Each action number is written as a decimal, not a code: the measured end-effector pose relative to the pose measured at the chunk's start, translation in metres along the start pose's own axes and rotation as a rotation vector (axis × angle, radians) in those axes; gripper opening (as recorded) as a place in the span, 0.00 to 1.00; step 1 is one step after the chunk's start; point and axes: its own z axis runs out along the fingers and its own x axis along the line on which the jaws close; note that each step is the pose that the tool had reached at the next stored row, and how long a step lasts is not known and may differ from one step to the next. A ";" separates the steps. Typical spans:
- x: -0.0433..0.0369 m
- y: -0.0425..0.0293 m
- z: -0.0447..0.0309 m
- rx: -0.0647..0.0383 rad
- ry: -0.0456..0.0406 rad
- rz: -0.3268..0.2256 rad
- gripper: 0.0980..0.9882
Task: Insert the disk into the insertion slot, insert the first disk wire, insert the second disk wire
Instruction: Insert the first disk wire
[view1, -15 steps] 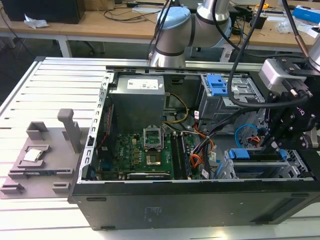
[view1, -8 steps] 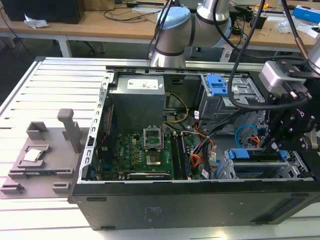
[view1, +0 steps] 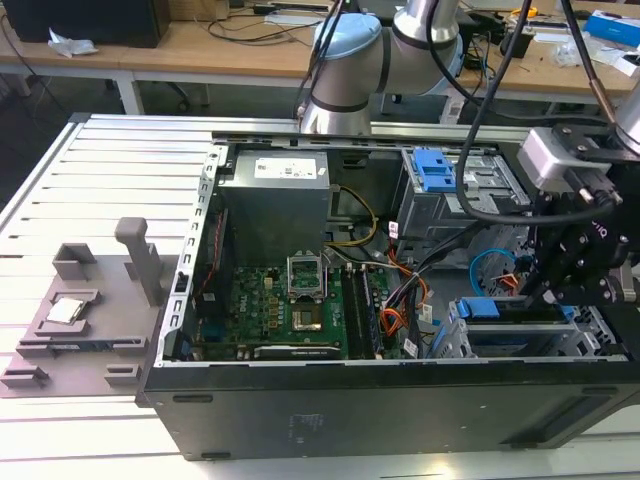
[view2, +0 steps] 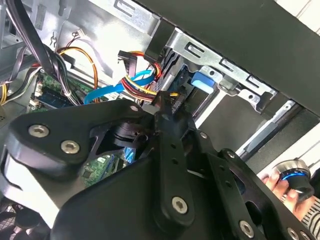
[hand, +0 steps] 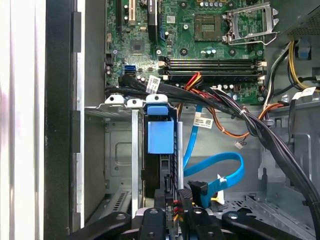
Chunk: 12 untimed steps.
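One gripper (hand: 173, 199), slightly open at the plug of the first disk wire (view2: 142, 89), hangs right at the disk (hand: 160, 136) seated in the insertion slot (hand: 120, 145) ahead of it, the second disk wire (hand: 220, 167) looping just beside.

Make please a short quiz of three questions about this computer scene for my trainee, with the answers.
1. True or false: the disk already sits in the insertion slot.
2. The looping second disk wire is: A light blue, B green, C white?
3. In the exterior view, toward which side of the case does the pincer hang?
Key: 1 true; 2 A; 3 the exterior view's right.
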 end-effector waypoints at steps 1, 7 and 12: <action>0.0000 0.0001 -0.0026 0.000 0.0001 0.000 0.16; -0.0026 0.0016 -0.0298 0.000 -0.0001 0.000 0.14; -0.0044 0.0023 -0.0438 0.000 -0.0001 0.000 0.01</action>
